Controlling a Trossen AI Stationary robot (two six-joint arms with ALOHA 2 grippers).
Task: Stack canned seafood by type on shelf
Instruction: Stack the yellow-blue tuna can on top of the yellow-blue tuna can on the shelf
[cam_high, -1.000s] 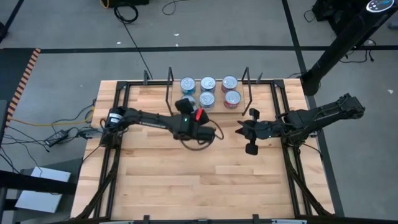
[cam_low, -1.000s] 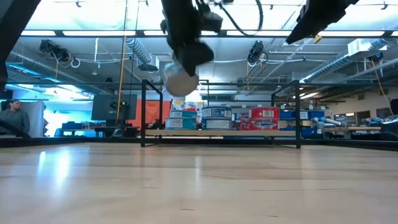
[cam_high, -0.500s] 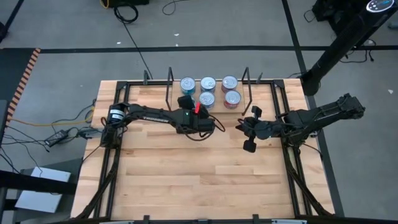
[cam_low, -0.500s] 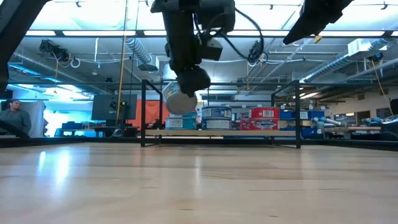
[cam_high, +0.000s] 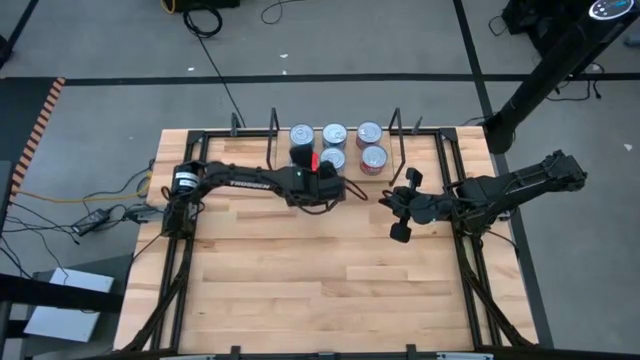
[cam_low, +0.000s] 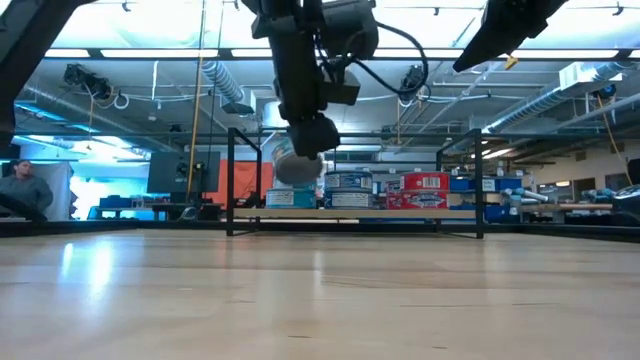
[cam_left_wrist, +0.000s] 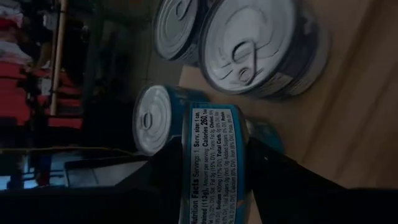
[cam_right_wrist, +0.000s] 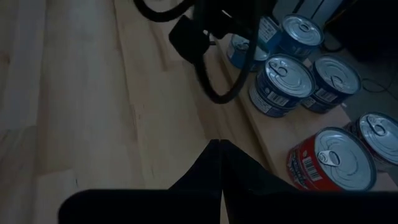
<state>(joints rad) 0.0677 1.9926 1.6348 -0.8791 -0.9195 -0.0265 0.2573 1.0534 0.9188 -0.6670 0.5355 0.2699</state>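
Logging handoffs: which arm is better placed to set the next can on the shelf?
Left. The left gripper already holds a teal can at the shelf, beside the stacked cans. The right gripper is shut, empty, off to the side.

The left arm reaches across the table to the shelf (cam_high: 335, 150), its left gripper (cam_high: 300, 160) raised just above the shelf's front left corner, fingers (cam_left_wrist: 163, 171) clamped on a blue-labelled tin (cam_left_wrist: 214, 165). The right gripper (cam_high: 400, 205) hovers near the shelf's right upright, fingers pressed together.
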